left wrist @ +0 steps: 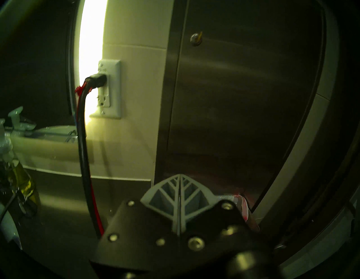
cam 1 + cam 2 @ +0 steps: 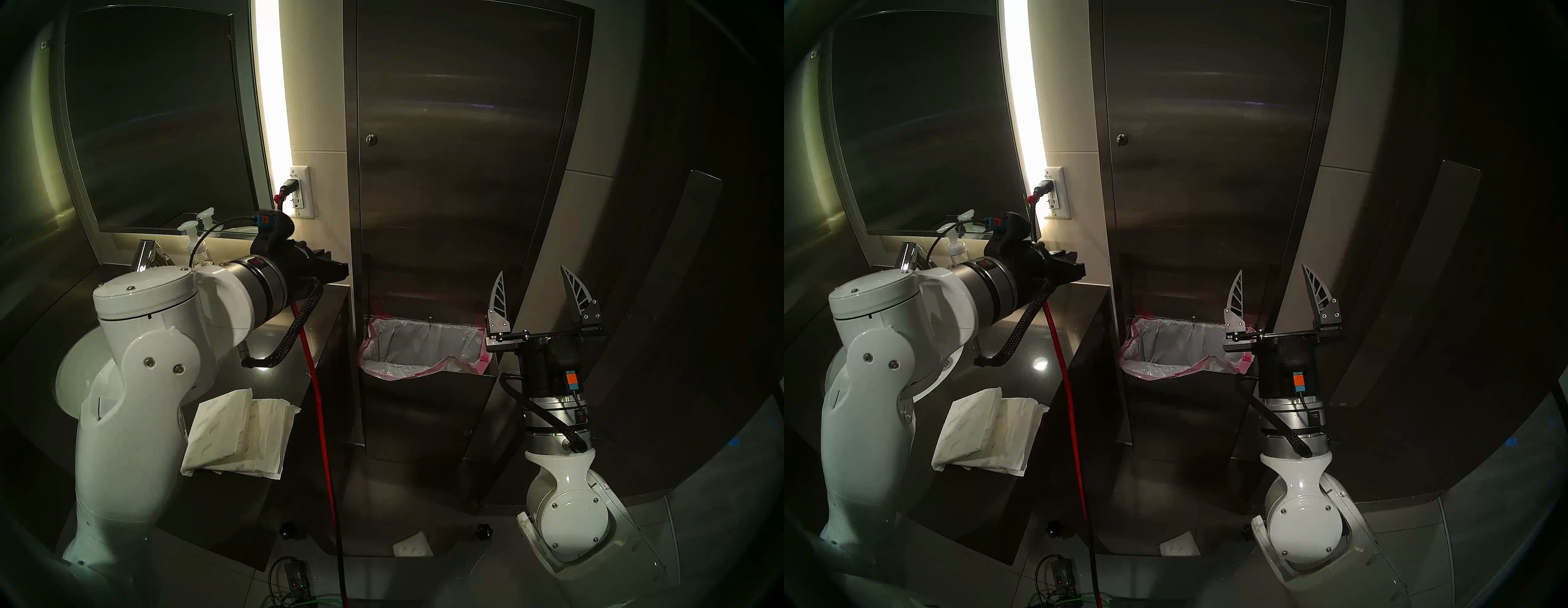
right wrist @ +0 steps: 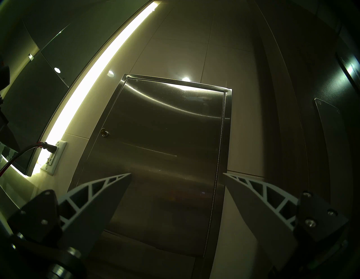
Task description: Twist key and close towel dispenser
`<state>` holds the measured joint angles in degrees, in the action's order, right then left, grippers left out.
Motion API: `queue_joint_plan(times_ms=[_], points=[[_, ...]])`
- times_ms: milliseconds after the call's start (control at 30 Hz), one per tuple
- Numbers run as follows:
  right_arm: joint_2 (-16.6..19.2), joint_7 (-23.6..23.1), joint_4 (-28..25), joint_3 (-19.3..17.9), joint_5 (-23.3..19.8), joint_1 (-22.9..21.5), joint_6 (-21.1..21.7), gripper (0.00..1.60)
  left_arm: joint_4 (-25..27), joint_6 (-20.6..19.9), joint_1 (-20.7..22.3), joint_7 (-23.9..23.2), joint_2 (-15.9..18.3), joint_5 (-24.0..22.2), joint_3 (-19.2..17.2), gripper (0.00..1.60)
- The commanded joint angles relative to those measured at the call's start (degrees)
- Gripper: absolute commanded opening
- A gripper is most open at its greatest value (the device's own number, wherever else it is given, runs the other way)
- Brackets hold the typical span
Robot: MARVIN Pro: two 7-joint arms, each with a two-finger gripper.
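Nearest to me, on the dark stone table (image 2: 275, 352), lies a stack of white folded paper towels (image 2: 237, 433), and a red and black power cable (image 2: 316, 382) runs up past it to the white wall outlet (image 2: 300, 193). My left tool (image 1: 179, 196) hangs over the table's far end with its ribbed white fingers pressed flat together and nothing between them, well short of the lock. My right tool (image 2: 545, 297) points upward to the right of the lined waste bin (image 2: 420, 348), its jaws spread wide and empty. Behind them stands the tall brushed stainless steel towel dispenser (image 2: 458, 170), its long hinged door lying flush in its frame as far as I can judge. The small brass-gold key (image 1: 199, 38) sticks out of the round silver lock near the door's left edge, touched by neither tool. I read the door as closed; whether the lock is fully turned I cannot tell. If it is not, the next move calls for opening the left tool, raising it to the key and pinching the key head before rolling the wrist. The outlet plate carries small print at its top, too blurred to read with confidence.
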<state>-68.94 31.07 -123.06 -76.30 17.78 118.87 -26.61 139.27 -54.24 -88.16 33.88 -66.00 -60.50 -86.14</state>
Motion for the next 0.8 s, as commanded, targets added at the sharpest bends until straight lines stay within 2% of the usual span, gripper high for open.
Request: queue_joint_plan(times_ms=[0,433,467,533,633,767], points=[[-0.02,0.01,-0.72,-0.06,0.07,-0.26,0.04,1.6,0.73,2.77,-6.97,1.03,-3.0,-1.71,-2.97,0.0],[0.13,0.15,-0.76,0.02,0.05,-0.28,0.11,1.6,0.73,7.71,-13.2,-1.4,-2.27,-0.42,-6.3,0.0],[0.16,0.18,-0.76,0.04,0.04,-0.29,0.12,1.6,0.73,9.47,-13.87,-2.33,-2.16,0.49,-6.93,0.0],[0.17,0.19,-0.76,0.04,0.04,-0.29,0.13,1.6,0.73,10.14,-13.9,-2.67,-2.08,0.83,-7.37,0.0],[0.22,0.24,-0.76,0.07,0.03,-0.3,0.14,1.6,0.73,13.19,-13.56,-5.24,-0.83,2.95,-8.61,0.0],[0.25,0.28,-0.77,0.08,0.03,-0.3,0.16,1.6,0.73,14.86,-13.85,-7.07,-0.14,4.05,-8.43,0.0]])
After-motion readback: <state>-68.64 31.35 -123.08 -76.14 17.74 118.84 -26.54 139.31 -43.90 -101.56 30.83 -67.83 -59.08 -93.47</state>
